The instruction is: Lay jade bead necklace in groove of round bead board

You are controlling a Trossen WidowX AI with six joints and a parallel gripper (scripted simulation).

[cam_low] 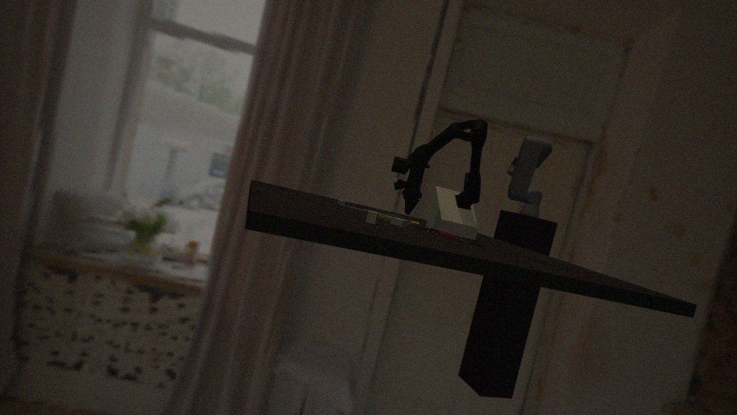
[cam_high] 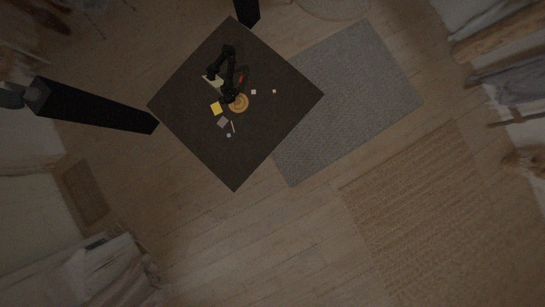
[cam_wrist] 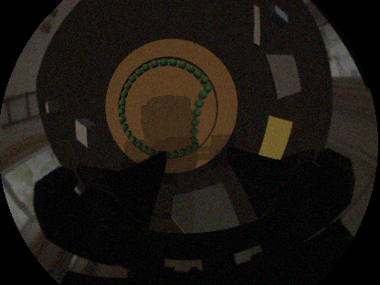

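Observation:
The jade bead necklace is a closed loop of green beads on the round orange bead board. In the wrist view its top, left and lower beads follow the groove. On the right, several beads cut inward in a nearly straight line from the upper right to the lower right, leaving the groove's right arc bare. My gripper is open and empty, just above the board's near edge. Its left fingertip is close to the loop's lower beads in the wrist view; whether they touch cannot be told.
A yellow square, a mauve square, a thin stick and a blue block lie beside the board. A pale block, a red piece and a pale box are also near.

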